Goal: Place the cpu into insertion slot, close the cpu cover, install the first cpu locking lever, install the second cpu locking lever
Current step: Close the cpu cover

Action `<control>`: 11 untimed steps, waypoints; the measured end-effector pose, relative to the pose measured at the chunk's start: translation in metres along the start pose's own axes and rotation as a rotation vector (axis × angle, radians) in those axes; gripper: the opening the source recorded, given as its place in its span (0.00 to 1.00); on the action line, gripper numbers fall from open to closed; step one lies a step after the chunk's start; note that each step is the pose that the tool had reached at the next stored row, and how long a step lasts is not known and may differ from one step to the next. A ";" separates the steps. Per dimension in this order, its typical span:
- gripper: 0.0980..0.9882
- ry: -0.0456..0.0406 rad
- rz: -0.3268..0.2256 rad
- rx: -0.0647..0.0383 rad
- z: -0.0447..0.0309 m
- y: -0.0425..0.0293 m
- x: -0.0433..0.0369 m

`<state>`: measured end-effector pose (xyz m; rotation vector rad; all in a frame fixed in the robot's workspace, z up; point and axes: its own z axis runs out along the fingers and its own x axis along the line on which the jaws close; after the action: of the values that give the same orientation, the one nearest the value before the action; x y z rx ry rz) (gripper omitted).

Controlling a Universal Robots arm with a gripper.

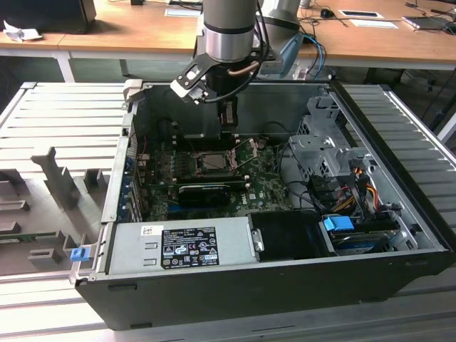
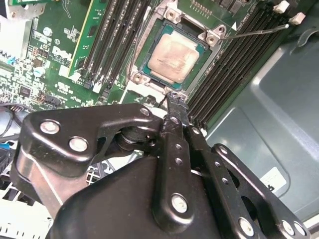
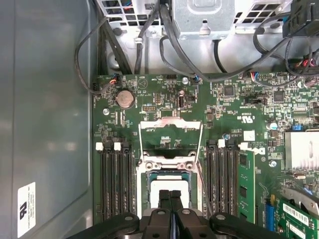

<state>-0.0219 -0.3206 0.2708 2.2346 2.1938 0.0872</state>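
One cpu seated in insertion slot, under pincer; pincer closed tight, holding nothing.

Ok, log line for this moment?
cpu: seated in insertion slot | cpu cover: open | gripper: fingers shut, over the cpu

The cpu has a dull, smudged metal top. Around the cpu, the insertion slot has a bright bare-metal rim, set in glossy green circuit board. The gripper looks matt black, perhaps painted metal.
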 end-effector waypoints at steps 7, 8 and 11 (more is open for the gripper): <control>0.01 -0.0001 0.000 0.000 -0.0034 0.0023 0.0003; 0.01 -0.0001 0.000 0.000 -0.0039 0.0024 0.0004; 0.01 0.0000 0.000 0.000 -0.0040 0.0071 0.0005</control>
<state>-0.0150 -0.3203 0.2751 2.2345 2.1942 0.0868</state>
